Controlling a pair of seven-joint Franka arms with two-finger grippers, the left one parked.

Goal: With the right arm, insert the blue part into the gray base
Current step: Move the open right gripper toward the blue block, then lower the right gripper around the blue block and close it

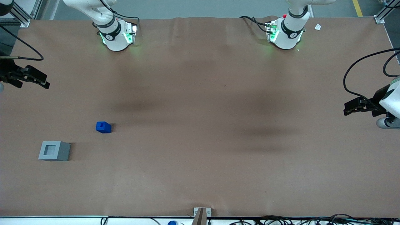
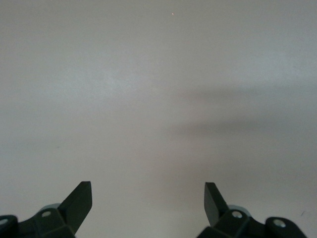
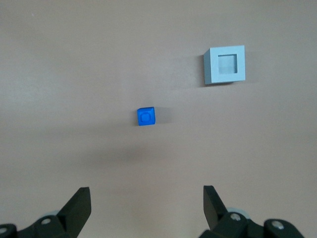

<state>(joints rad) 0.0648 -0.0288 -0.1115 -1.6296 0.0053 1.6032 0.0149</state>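
The blue part [image 1: 103, 127] lies on the brown table toward the working arm's end, its stub face up; it also shows in the right wrist view [image 3: 146, 116]. The gray base [image 1: 54, 151] stands nearer the front camera than the blue part, socket facing up, and shows in the right wrist view too [image 3: 225, 66]. The two are apart. My right gripper [image 1: 43, 82] hangs open and empty above the table, farther from the front camera than both parts and touching neither. Its fingers [image 3: 79, 203] are spread wide around the midpoint [image 3: 147, 191].
The two arm bases [image 1: 117, 37] [image 1: 286, 36] stand at the table's back edge. A small white scrap [image 1: 317, 27] lies near the back corner at the parked arm's end. A metal bracket [image 1: 201, 214] and cables sit at the front edge.
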